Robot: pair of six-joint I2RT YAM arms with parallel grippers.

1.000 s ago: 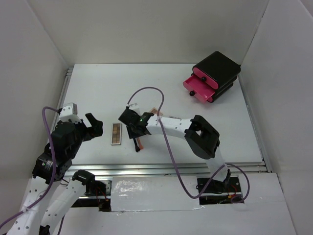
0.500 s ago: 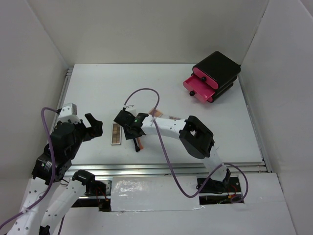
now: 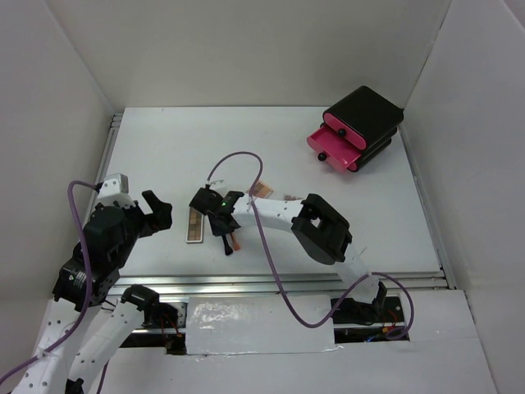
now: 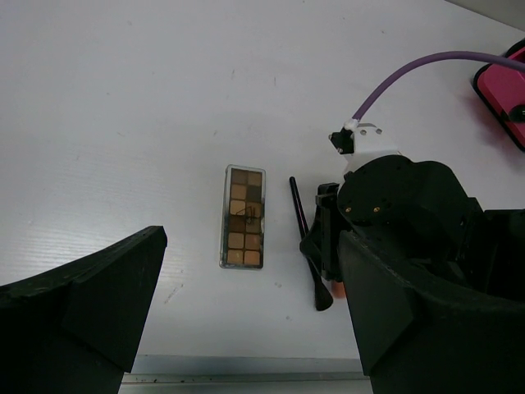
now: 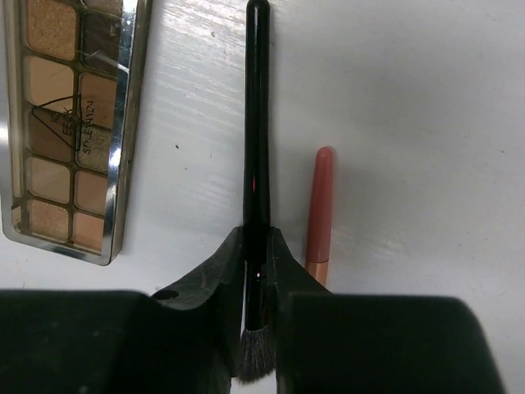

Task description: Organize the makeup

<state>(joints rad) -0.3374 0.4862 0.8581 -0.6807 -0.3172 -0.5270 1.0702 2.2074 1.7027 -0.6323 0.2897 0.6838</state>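
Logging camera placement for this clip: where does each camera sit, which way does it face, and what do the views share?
Top external: above and behind the bases, looking down on the table; both arms, left claw and right claw show.
Left wrist: on the left arm, facing the eyeshadow palette; its open fingers frame the view.
Right wrist: close above the table, looking down; its claw grips the black brush.
Shared: palette and brush appear in all three.

Bright, even, diffuse light; no hard shadows.
Overhead, the tabletop point(image 3: 164, 156) reads near-white, faintly washed out. Fingers of the left gripper point(image 4: 250, 242) are underexposed, detail-less, soft at frame bottom. Thin glare streak on black brush point(image 5: 257, 123); bristles slightly blurred near lens.
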